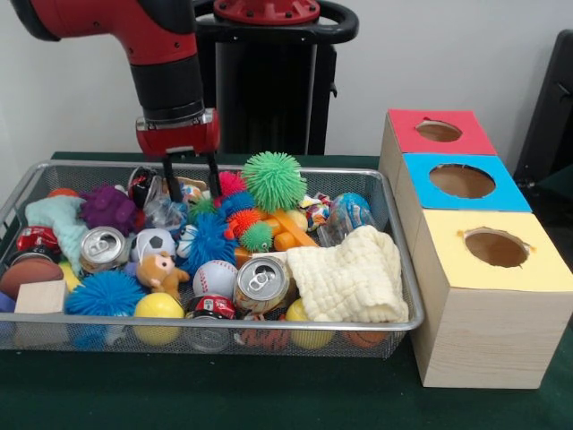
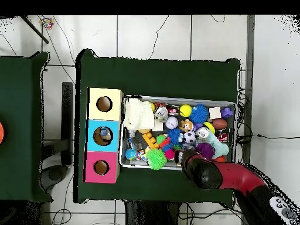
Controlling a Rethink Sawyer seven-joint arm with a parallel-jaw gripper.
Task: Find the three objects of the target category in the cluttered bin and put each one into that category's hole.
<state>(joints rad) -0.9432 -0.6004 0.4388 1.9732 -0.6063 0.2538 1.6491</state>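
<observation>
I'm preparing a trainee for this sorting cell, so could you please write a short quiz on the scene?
1. True or false: the hand is above the bin.
2. Which hole lies nearest the pedestal? A yellow hole, B blue hole, C red hole.
3. Fill in: the cloth lies at the bin's end beside the ____.

Key: 1 true; 2 C; 3 boxes.
</observation>
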